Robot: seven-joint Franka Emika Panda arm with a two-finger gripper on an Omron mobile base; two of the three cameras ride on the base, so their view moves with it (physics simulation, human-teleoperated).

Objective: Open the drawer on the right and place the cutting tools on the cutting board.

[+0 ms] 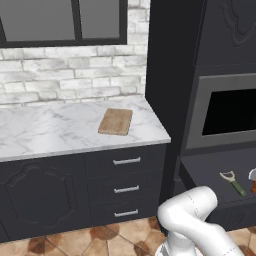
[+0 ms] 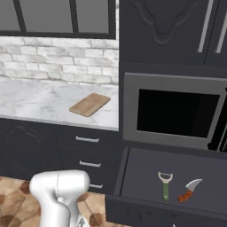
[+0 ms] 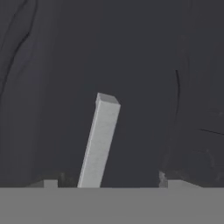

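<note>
Two cutting tools lie in the one open drawer (image 2: 133, 177), the wide charcoal one below the oven (image 2: 175, 113), pulled out toward me. Item one: a peeler (image 2: 165, 185) with a green handle, one count, lying flat on the drawer floor, its long axis running front to back, silver head toward the oven and handle toward the drawer front. Item two: a knife (image 2: 188, 189) with a reddish-brown handle, one count, just to the right of the peeler and apart from it, lying slanted, blade tip pointing back and to the right, handle nearer the front.

One cutting board (image 1: 116, 121), light wood, sits bare on the marble counter (image 1: 50, 130) near its right end, well apart from the drawer, long axis running from the counter's front edge toward the brick wall.

Three narrow drawers (image 1: 126, 187) with silver bar handles stack under the board, all shut.

My hand (image 3: 112, 186): two fingertips stand far apart at the bottom of the hand view, released, gripping nothing, with a pale grey bar (image 3: 99, 142) rising between them against a dark surface.
</note>
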